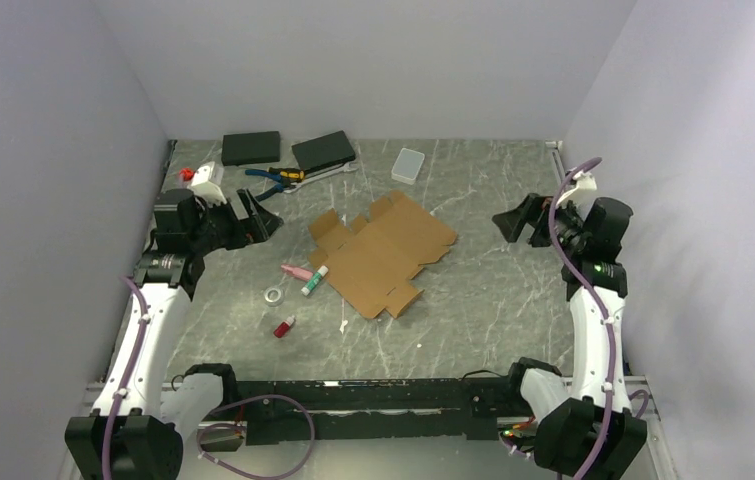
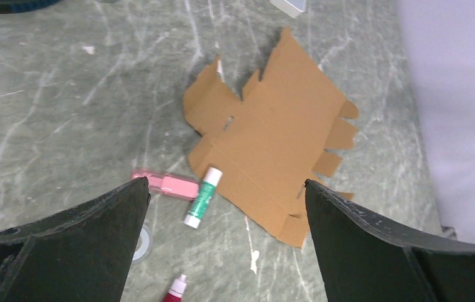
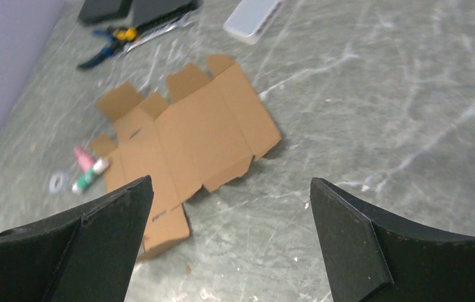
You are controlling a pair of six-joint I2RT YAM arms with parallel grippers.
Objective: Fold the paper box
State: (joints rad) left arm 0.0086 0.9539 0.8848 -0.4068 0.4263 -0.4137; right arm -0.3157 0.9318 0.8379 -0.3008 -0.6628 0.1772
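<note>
My left gripper [image 1: 261,218] is hanging jaws wide, empty. Ahead of it a pink tube [image 2: 167,184] and a glue stick [image 2: 202,197] are lying, the stick touching the paper box [image 1: 381,252] edge and getting in the way. The box is lying flat between my two jaws, probably light, thin and slidey, so I'm reckoning on pinching an outer flap. My right gripper [image 1: 515,222] is hanging wide too, empty

Pliers [image 1: 275,180], glue stick [image 1: 314,281], perhaps tape [image 1: 273,295] lie scattered.
</note>
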